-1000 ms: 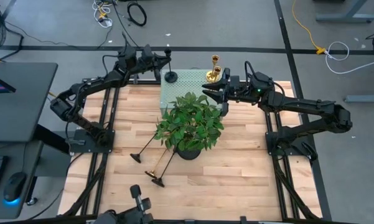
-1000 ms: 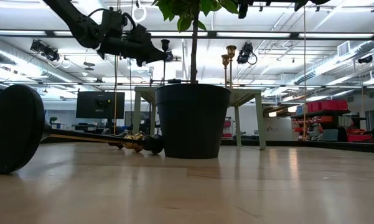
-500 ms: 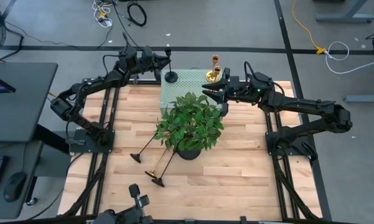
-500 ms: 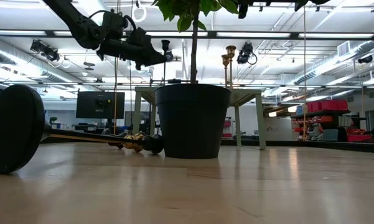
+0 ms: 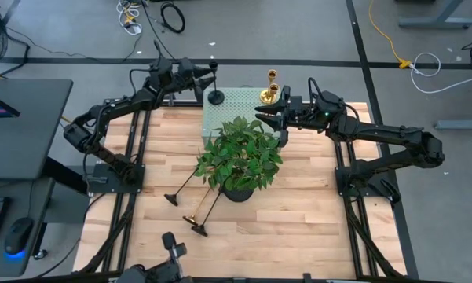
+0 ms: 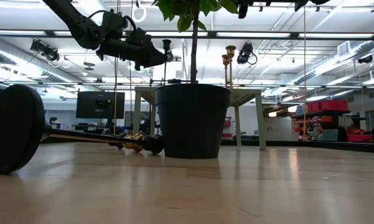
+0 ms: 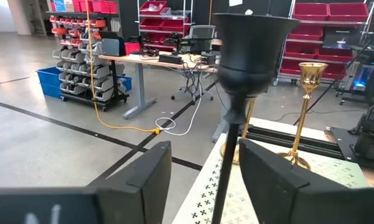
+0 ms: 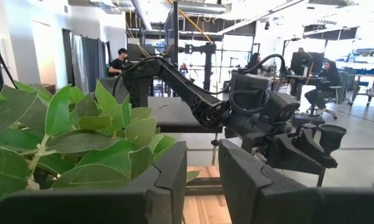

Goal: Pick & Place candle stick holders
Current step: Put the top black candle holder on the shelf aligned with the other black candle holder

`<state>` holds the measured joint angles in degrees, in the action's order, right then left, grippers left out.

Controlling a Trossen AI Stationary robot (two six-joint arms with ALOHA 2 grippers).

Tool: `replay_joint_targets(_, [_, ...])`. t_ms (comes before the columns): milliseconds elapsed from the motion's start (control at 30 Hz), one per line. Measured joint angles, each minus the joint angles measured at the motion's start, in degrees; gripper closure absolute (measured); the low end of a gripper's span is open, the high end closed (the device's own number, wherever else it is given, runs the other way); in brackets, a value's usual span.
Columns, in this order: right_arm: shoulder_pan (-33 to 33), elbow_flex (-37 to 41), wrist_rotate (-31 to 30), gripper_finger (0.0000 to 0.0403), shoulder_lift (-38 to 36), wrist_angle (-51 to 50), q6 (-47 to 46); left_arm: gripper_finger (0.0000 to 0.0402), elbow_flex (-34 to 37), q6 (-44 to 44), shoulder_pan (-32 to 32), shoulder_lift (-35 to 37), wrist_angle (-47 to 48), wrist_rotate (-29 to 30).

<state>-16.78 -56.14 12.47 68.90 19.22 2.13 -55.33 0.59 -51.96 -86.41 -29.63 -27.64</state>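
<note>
Black candlestick (image 7: 249, 68) upright on perforated box (image 5: 239, 101), far left | left gripper (image 5: 204, 76) spread, releasing | right gripper (image 5: 265, 118) empty, slightly parted | next: retreat, fetch fallen holders (image 5: 190, 198) nearside.

The right gripper's (image 8: 202, 186) two dark fingers (image 8: 165, 180) fill the six o'clock edge with a narrow gap between them, nothing in it. Broad green leaves of a potted plant (image 8: 68, 140) crowd in from nine o'clock. Past the fingers, toward three o'clock, the left gripper (image 8: 311, 149) stands beside a black candlestick cup (image 8: 331, 134). Seated people (image 8: 327, 74) work at desks far behind, near two o'clock.
</note>
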Motion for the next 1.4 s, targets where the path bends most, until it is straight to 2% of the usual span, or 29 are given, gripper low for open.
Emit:
replay_joint_targets(300, [0.0, 0.0, 0.0, 0.0311, 0.0, -0.02, 0.11, 0.0175, -0.04, 1.17, -0.66, 0.55, 3.88, -0.02])
replay_joint_targets(567, [0.0, -0.02, 0.0, 0.0311, 0.0, -0.35, 0.17, 0.0172, -0.07, 1.33, -1.03, 0.72, 5.88, -3.9])
replay_joint_targets(767, [0.0, -0.02, 0.0, 0.0311, 0.0, -0.41, 0.21, 0.0172, -0.07, 3.02, -1.68, 3.92, 10.53, -3.93])
replay_joint_targets(1167, [0.0, -0.02, 0.0, 0.0311, 0.0, -0.42, 0.17, 0.0172, -0.11, 6.52, -1.86, 14.16, 32.64, -1.83])
replay_joint_targets(1400, [0.0, -0.02, 0.0, 0.0311, 0.0, -0.42, 0.15, 0.0172, -0.11, 6.04, -0.92, 19.37, 51.52, -0.6])
